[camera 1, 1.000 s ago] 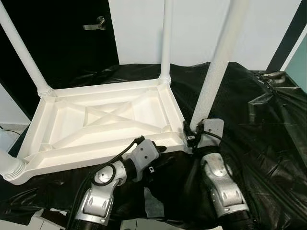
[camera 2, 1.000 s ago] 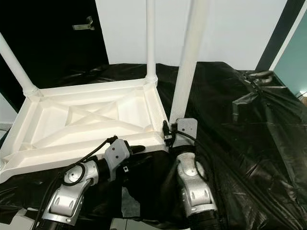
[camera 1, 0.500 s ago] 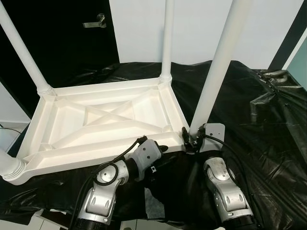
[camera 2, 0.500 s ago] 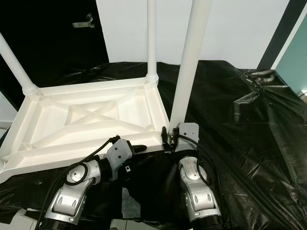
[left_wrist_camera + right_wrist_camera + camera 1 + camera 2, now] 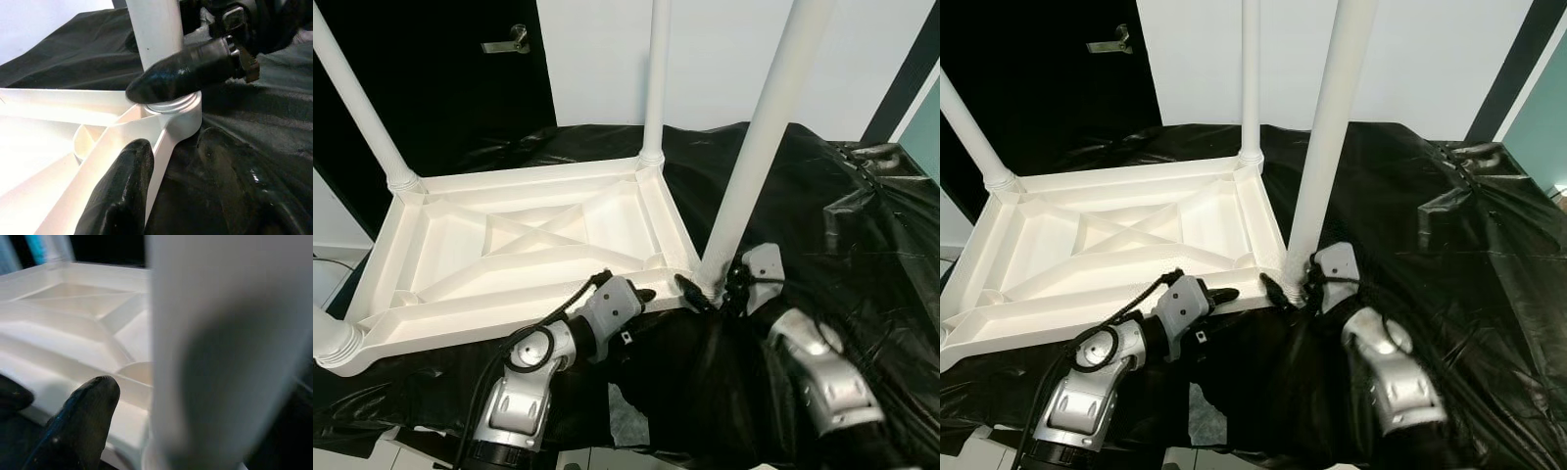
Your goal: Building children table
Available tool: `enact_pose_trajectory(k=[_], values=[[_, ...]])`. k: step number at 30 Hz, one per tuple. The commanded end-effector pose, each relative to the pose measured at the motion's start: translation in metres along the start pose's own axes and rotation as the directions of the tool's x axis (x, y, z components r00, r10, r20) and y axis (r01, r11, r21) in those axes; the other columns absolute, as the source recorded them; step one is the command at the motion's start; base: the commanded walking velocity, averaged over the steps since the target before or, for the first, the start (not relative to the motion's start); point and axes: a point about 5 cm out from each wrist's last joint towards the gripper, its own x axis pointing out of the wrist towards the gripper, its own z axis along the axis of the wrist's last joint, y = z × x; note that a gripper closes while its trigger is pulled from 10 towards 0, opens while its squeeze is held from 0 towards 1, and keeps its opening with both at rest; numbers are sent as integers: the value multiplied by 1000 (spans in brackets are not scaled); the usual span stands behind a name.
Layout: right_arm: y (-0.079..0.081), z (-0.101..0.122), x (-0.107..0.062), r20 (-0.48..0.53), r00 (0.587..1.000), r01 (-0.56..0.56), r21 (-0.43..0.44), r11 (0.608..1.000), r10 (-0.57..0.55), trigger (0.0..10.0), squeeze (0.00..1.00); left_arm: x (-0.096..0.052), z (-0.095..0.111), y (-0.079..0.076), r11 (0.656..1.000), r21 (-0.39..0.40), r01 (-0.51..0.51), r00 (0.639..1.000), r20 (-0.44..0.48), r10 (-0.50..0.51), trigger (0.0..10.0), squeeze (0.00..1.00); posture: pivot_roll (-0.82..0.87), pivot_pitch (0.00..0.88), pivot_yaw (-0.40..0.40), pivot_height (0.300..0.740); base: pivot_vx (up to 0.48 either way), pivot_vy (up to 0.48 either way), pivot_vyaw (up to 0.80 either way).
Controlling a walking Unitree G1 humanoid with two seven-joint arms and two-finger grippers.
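Left eye view first: the white tabletop (image 5: 524, 250) lies upside down on a worktop (image 5: 822, 186) draped in black plastic sheeting (image 5: 862, 245), ribs showing. Legs stand up from its corners, and the near-right leg (image 5: 759, 147), around five o'clock on the panel, is the one being worked. The right gripper (image 5: 705, 294) is down at that leg's base, its silver arm coming in from lower right. The left gripper (image 5: 636, 297) sits at the panel's near rim, just beside the same corner.

Right eye view, same scene: a dark door with a handle (image 5: 1107, 45) at eleven o'clock, a pale wall behind, a strip of teal at the far right edge.

Left wrist view: the left fingers (image 5: 124, 196) are spread, one on each side of the rim, gripping nothing. Beyond them one black finger of the right gripper passes in front of the leg just above its socket collar (image 5: 176, 105).

Right wrist view: blurred and very close. One finger (image 5: 80, 418) lies beside the leg; the other is hidden, so I take the gripper as probably open around the leg, no more than that.

The risk, as I judge it: if the leg is not fully seated, a sideways push could tip it in its socket, or slide the whole panel on that slick plastic.
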Motion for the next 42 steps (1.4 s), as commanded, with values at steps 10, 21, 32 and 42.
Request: enact_pose_trajectory(k=[10,21,32,42], values=[[-13,-9,11,-82,985,-155,-69,985,150,0,0,-2,-3,13,975,24,-222,975,-18,223,10000,0,94,0,-29,740,0,0,0],[-10,-18,9,-97,995,-40,-10,999,39,0,0,-5,-6,10,972,50,-231,972,-32,232,10000,0,92,0,-24,740,0,0,0],[6,-15,7,-87,959,279,105,954,-271,10000,0,-6,-7,7,979,-2,-203,979,-32,202,10000,0,83,0,-16,740,0,0,0],[25,-10,7,-109,817,577,147,803,-567,10000,0,-8,-8,5,982,-19,-190,981,-36,189,10000,0,85,0,-4,740,0,0,0]])
